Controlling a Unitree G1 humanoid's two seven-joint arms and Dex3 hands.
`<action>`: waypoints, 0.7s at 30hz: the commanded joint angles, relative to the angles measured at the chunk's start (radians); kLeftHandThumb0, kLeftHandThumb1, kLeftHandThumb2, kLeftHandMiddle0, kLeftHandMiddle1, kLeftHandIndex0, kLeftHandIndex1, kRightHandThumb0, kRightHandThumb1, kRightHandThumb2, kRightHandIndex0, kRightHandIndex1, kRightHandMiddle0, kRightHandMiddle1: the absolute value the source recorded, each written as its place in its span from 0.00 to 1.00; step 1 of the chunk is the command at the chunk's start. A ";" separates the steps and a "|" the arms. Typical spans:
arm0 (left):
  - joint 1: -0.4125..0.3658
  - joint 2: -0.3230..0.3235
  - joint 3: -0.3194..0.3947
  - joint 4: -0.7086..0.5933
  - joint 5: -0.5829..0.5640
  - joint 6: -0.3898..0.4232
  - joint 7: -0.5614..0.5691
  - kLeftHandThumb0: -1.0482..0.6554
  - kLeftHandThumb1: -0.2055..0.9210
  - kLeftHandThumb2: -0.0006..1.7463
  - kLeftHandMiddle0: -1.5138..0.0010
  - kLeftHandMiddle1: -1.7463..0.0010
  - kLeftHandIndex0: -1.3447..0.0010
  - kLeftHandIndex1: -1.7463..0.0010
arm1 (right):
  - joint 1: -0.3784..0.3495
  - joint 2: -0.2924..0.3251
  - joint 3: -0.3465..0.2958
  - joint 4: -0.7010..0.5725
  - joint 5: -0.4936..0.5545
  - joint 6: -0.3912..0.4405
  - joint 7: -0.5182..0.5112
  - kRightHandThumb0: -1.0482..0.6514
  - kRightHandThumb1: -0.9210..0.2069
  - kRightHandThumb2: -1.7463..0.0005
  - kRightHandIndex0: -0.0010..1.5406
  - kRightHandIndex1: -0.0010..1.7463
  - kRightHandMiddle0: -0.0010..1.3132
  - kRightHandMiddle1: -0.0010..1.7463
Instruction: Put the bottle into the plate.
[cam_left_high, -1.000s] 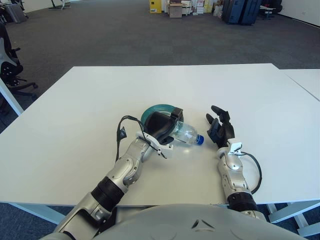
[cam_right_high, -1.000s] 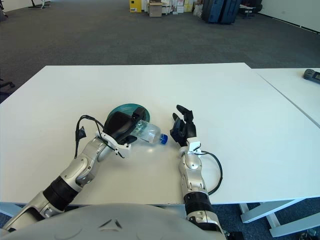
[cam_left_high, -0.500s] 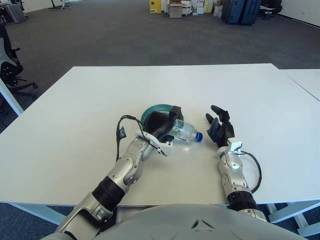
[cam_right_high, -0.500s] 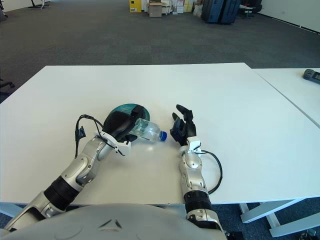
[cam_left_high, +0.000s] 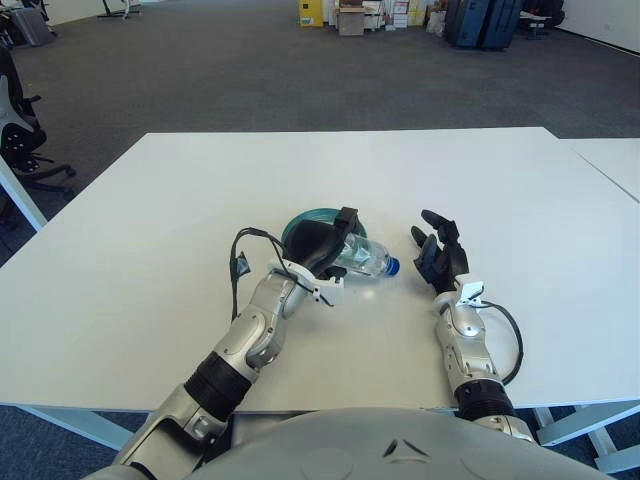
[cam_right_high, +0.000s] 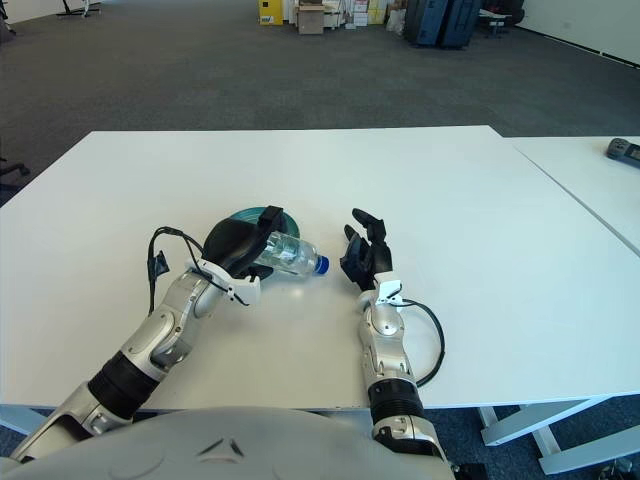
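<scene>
Hidden or unclear: the plate (cam_left_high: 300, 219), teal, is largely covered by the left hand (cam_left_high: 318, 243); only its far rim arc shows. Whether the bottle's base end rests on the plate or is lifted above it cannot be told. The bottle's body is partly concealed under the fingers.

Bottle (cam_left_high: 364, 258): clear plastic, blue cap, lying roughly on its side, cap pointing away from the plate toward the right hand. Clasped around its body by the left hand, fingers wrapped over it. Its base end sits at or over the plate's right edge; cap end overhangs bare tabletop.

Right hand (cam_left_high: 438, 258): near the bottle's cap, not touching it, palm raised, fingers loosely spread, holding nothing.

Table (cam_left_high: 150, 220): white, broad; the plate lies in its near-centre portion. A second white table (cam_left_high: 612, 160) stands well to the plate's right.

Room: grey carpet beyond the table; boxes and dark cases (cam_left_high: 482, 22) far behind the plate; office chair (cam_left_high: 20, 130) off its left.
</scene>
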 joint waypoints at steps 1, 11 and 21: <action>-0.036 -0.002 0.025 -0.011 -0.008 0.012 0.004 0.35 0.52 0.70 0.23 0.00 0.58 0.00 | 0.043 -0.004 -0.004 0.073 0.007 0.031 0.000 0.11 0.00 0.41 0.33 0.01 0.00 0.51; -0.043 -0.008 0.042 0.003 -0.039 0.010 0.012 0.35 0.54 0.69 0.23 0.00 0.59 0.00 | 0.039 -0.007 -0.001 0.080 -0.003 0.034 -0.006 0.11 0.00 0.42 0.33 0.01 0.00 0.51; -0.061 -0.012 0.059 0.026 -0.082 0.018 -0.018 0.35 0.53 0.70 0.22 0.00 0.59 0.00 | 0.041 -0.010 0.002 0.081 -0.008 0.027 -0.005 0.10 0.00 0.42 0.33 0.01 0.00 0.50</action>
